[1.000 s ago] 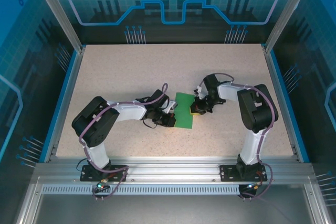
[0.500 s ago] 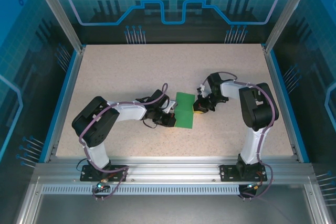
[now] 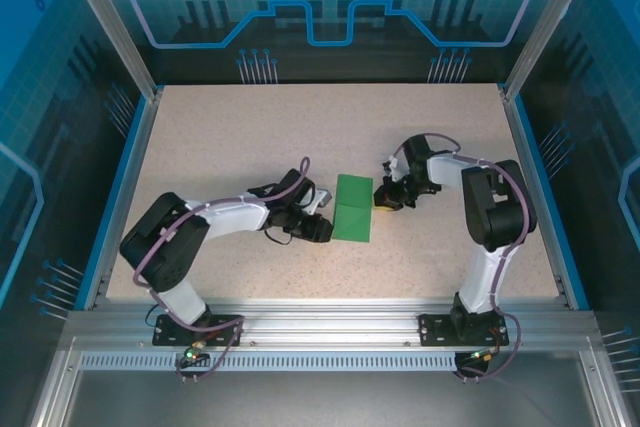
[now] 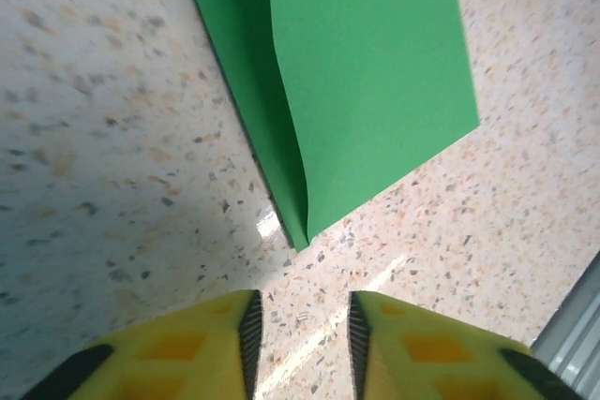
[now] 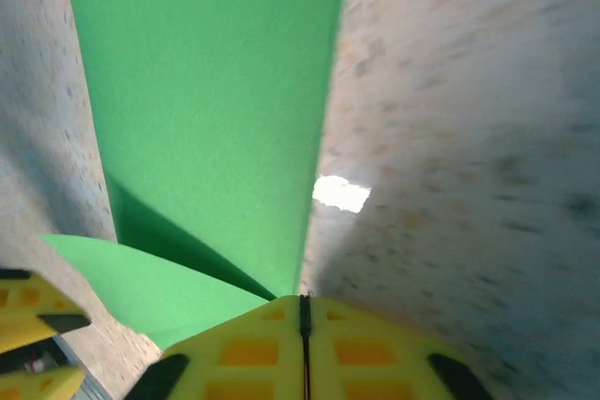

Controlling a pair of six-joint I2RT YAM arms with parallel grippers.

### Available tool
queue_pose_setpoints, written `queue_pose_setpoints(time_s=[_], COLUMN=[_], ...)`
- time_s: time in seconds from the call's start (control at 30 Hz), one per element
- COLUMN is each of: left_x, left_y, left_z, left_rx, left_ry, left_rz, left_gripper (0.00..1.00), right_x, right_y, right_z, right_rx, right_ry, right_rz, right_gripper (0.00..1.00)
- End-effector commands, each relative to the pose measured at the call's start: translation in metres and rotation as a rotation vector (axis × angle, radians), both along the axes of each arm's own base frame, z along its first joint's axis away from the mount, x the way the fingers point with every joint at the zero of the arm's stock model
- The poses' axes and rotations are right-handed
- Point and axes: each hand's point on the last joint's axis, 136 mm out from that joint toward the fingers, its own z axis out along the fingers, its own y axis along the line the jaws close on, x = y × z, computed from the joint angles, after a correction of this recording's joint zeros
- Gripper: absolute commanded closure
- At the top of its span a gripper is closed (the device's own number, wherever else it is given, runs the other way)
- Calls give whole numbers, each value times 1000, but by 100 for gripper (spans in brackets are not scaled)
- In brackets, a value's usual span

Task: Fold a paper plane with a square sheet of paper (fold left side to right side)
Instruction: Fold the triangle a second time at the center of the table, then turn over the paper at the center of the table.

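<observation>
Folded green paper (image 3: pixel 352 209), left gripper (image 4: pixel 302 325) parted, right gripper (image 5: pixel 302 318) seemingly closed

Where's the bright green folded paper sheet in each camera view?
Top external: bright green folded paper sheet, middle of picture.
Left wrist: the sheet lies at top, centre to right.
Right wrist: the sheet spans upper left to bottom centre.
Shared landmark: speckled beige tabletop.

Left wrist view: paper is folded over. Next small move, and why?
Probably close the left gripper and press it along the fold of the square sheet of paper. The top layer bows up off the lower one at the crease, so it isn't flat, and its open jaws sit short of that corner. The right gripper, shut, is beside the opposite edge.
</observation>
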Motion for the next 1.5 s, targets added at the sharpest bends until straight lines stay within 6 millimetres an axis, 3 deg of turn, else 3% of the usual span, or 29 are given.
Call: queue_pose_setpoints(time_s=[0.0, 0.1, 0.2, 0.33, 0.63, 0.83, 0.97, 1.13, 1.47], left_x=[10, 25, 36, 51, 74, 80, 81, 82, 80], left_y=[16, 18, 9, -8, -33, -44, -42, -37, -22], left_z=[21, 28, 32, 30, 20, 11, 5, 7, 24], left_rx=[-29, -76, -126, -166, -215, -231, -207, -186, -159], left_ry=[-35, -46, -51, -44, -10, 16, 12, -20, -110], left_rz=[50, 82, 67, 33, -16, -34, -35, -22, 16], left_gripper=[54, 48, 46, 46, 59, 70, 75, 95, 96], right_x=[16, 18, 11, 0, -27, -35, -36, -36, -32], right_y=[-19, -28, -32, -25, -22, -22, -20, -14, 24], right_z=[36, 57, 69, 80, 74, 74, 76, 75, 65], right_rx=[-31, -28, 4, 91, 150, 150, 154, 162, 192], right_ry=[-176, -279, -351, -399, -376, -373, -373, -360, -295], right_rz=[-62, -123, -178, -200, -210, -208, -198, -176, -90], right_gripper=[71, 53, 38, 31, 30, 30, 29, 29, 30])
